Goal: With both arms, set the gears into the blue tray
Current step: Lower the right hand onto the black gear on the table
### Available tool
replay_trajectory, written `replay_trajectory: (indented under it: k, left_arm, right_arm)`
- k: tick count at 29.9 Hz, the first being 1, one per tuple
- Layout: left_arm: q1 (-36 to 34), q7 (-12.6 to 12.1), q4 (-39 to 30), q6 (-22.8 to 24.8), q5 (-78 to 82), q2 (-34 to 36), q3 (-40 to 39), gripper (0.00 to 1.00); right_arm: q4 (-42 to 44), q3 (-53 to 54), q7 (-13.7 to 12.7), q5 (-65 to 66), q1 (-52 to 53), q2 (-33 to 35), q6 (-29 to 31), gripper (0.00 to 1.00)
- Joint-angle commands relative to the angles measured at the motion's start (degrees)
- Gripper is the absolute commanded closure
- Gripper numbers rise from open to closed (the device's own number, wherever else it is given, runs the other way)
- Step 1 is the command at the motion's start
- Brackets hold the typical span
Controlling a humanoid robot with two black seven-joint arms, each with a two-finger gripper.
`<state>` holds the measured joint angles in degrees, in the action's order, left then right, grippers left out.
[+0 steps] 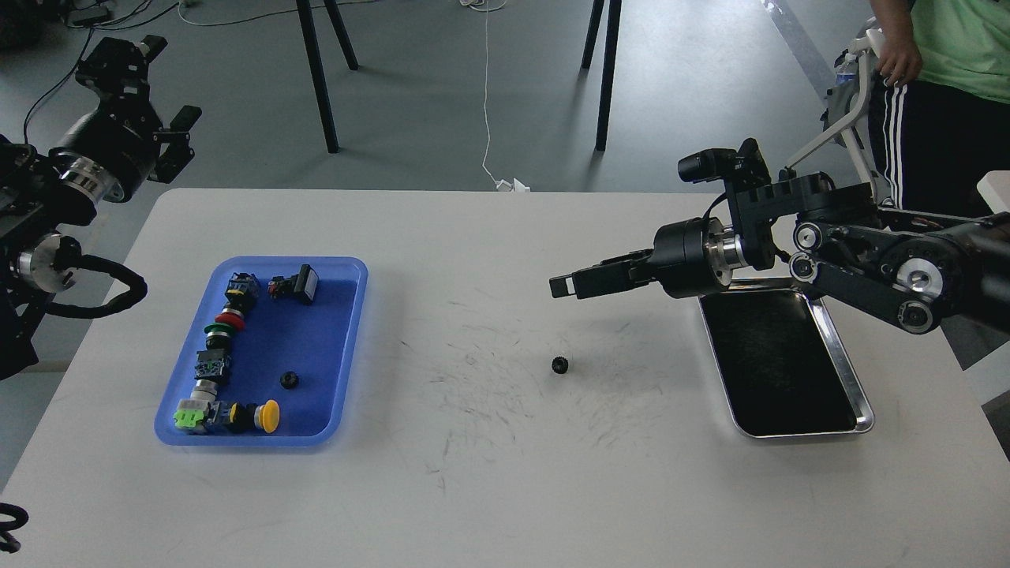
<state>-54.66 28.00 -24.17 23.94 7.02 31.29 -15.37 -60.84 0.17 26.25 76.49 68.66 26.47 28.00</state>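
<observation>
My right hand (564, 285) hangs above the desk (505, 489), empty; whether its fingers are parted I cannot tell. One gear (559, 364) lies on the desk just below its tip. The other gear (289, 379) lies in the blue tray (347, 347), far to its left; my left hand (150, 87), empty, is beyond the desk's edge, state unclear.

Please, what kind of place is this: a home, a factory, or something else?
Probably a robotics lab or test room. A plain white table holds a blue tray of push-button switches and a steel tray; cables run over a bare grey floor, and a person stands by.
</observation>
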Motion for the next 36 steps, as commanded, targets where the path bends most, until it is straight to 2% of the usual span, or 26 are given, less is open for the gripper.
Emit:
replay_trajectory:
  k: [1,11,17,28,36]
  left_arm:
    - [0.0,0.0,0.0,-0.03,0.01,-0.09,-0.01,0.02]
    - [0.52,0.0,0.0,-0.21,-0.08,-0.18,-0.1,0.02]
    - [0.61,0.0,0.0,-0.21,-0.52,-0.44,-0.28,0.02]
    - [1.31,0.0,0.0,-0.21,-0.52,-1.5,-1.42,0.02]
    - [1.66,0.0,0.0,-0.21,-0.52,-1.68,-1.59,0.02]
  right_arm:
    - [0.19,-0.43,0.12,0.49,0.77,-0.37,0.0,0.03]
    - [0.98,-4.48,0.12,8.84,1.82,-3.71,0.0,0.03]
    - [1.42,-6.32,0.12,19.74,1.3,-4.41,0.0,0.03]
    - [4.23,-7.82,0.21,20.98,1.47,-8.1,0.0,0.02]
    - [8.88,-9.4,0.21,22.29,1.21,-13.28,0.0,0.02]
